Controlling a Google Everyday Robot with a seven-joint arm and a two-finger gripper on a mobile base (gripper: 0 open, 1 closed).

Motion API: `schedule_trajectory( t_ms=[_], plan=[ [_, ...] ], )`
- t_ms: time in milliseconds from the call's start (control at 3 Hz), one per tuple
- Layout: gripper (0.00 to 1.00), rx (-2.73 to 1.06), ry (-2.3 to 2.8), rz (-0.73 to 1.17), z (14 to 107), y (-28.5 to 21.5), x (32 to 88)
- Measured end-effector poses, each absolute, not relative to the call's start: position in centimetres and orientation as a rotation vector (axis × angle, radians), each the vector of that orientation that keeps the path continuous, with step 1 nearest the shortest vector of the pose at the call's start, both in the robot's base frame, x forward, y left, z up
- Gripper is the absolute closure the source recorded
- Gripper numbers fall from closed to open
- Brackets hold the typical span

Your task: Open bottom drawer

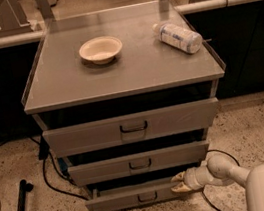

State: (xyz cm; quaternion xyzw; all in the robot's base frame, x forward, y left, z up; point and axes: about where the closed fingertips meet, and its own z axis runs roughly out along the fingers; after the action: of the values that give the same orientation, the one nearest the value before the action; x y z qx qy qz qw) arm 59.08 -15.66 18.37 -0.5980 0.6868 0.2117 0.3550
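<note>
At the foot of the grey metal three-drawer bench, the narrow grey bottom drawer with a small dark pull handle sits lowest, a dark gap above its front. The white arm's tool is at the front's right end, fingers spread, tips at its edge. On the bench top are a cream round bowl and a clear plastic bottle on its side.

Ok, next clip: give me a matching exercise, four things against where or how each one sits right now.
1. cream round bowl
2. clear plastic bottle
3. narrow grey metal bottom drawer
4. pale two-finger gripper

A. lying on its side on the grey cabinet top
B. low down, at the bottom drawer's right end
C. upright on the cabinet top
D. lowest of three, small dark pull handle

Pairs: 1-C, 2-A, 3-D, 4-B.
</note>
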Motion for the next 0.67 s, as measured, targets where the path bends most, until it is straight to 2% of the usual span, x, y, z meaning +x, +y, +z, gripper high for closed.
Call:
schedule_trajectory(
  t_ms=[667],
  plan=[
    [1.00, -1.518, 1.799, 0.560, 18.26, -16.24, 56.66]
  ],
)
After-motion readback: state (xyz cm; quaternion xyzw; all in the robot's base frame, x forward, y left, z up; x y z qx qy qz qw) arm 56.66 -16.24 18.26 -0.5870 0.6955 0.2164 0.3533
